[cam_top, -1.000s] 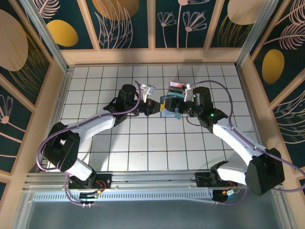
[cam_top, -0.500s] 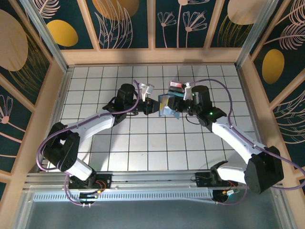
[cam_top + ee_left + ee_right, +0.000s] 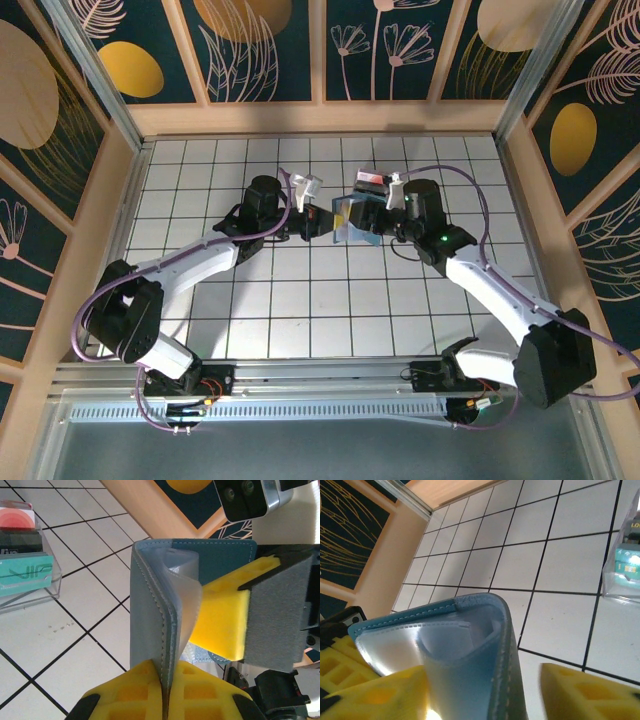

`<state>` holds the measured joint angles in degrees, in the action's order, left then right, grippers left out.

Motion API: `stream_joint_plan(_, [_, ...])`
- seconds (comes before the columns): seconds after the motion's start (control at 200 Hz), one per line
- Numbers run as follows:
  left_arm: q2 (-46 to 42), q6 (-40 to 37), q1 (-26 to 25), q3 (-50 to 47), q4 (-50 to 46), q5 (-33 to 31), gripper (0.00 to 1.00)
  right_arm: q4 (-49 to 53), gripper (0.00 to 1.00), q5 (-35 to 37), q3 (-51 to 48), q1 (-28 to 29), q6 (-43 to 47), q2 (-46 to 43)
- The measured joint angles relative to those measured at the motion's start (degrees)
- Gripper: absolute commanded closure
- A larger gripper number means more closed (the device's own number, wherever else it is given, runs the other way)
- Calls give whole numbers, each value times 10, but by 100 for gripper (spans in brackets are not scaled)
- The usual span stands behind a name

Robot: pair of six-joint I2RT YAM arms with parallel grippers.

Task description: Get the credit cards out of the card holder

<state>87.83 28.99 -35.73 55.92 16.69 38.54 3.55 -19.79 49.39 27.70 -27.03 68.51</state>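
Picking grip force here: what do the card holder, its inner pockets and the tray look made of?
Card holder: matte slate-blue leather or faux leather, stitched edges. Inner pockets: glossy clear flexible plastic, curling. Tray: rigid clear plastic, probably acrylic, crisp edges.

Plainly a robotics lab test cell. Boxed in by wooden-framed walls [image 3: 260, 50] of printed leaf panels, floored with a white worktop [image 3: 300, 300] ruled in a black grid, and fitted with a left arm [image 3: 195, 262] and a right arm [image 3: 495, 295] bolted to a metal rail [image 3: 320, 372] along the near edge.
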Motion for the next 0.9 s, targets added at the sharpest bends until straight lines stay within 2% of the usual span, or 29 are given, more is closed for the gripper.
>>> stream_joint_plan(0.105, [-3,-1,-3,0,0,3,100,3,25,3,0,0,1,-17])
stream_joint_plan(0.556, [-3,-2,-3,0,2,24,100,-17,19,-18,0,1,1,-8])
stream_joint_plan(0.801, [-3,-2,-3,0,2,32,100,-24,17,-39,0,2,1,-8])
stream_joint_plan(0.901, [-3,-2,-3,0,2,35,100,-27,21,-41,0,2,1,-8])
